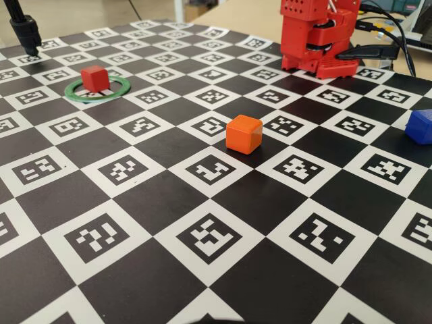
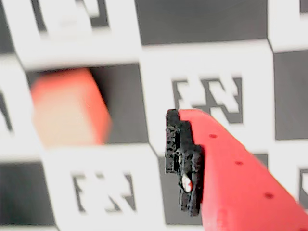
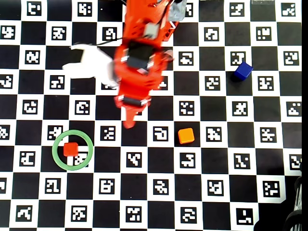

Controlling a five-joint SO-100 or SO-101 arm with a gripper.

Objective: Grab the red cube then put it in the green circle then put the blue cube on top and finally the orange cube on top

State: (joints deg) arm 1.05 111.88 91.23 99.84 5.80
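Count: one red cube [image 3: 70, 148] inside one green circle [image 3: 72, 150], left of my gripper [image 3: 129, 122] overhead; one orange cube [image 3: 186, 135] right; one blue cube [image 3: 243, 70] farther right. Jaw state: cannot tell.

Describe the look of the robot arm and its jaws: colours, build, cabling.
The arm is bright red plastic, blocky, with dark motor blocks set into it and a white piece beside it in the overhead view. The gripper is red with small round holes and a rough black pad along its edge. Black cables trail behind the base.
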